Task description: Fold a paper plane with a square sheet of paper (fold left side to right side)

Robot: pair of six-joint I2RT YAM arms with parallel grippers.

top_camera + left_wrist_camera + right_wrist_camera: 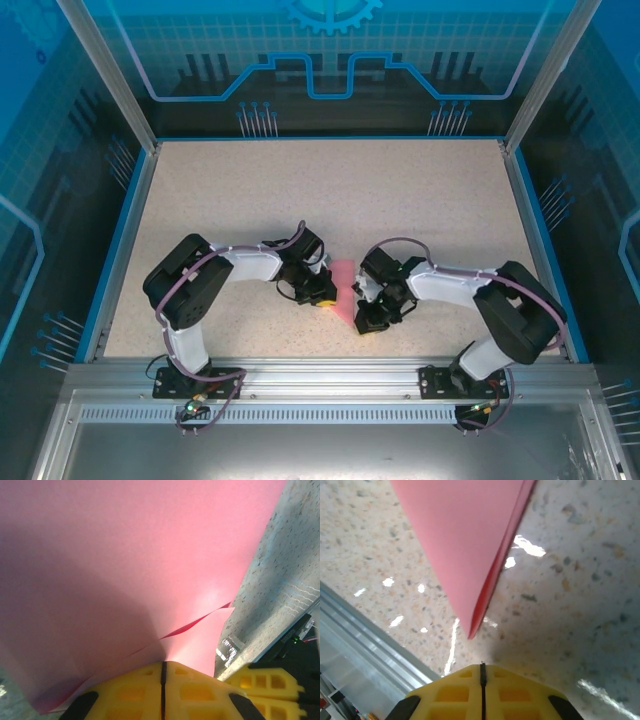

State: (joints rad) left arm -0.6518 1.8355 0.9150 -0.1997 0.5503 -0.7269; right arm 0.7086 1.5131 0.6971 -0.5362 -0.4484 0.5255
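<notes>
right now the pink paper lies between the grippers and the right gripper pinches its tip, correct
Not pinching: the right wrist view shows the right gripper shut on nothing, bare table between it and the tip of the pink paper. Rest holds.

Left arm [188, 292] and right arm [512, 318] bent inward, tips almost meeting.
Each arm rises from its base, folds at the elbow and reaches toward the middle, wrists tipped down. The left gripper [322, 296] and right gripper [366, 322] sit low and near each other. Both wrist cameras show the yellow fingers [132, 690] pressed together, with only a thin dark seam between them.
</notes>
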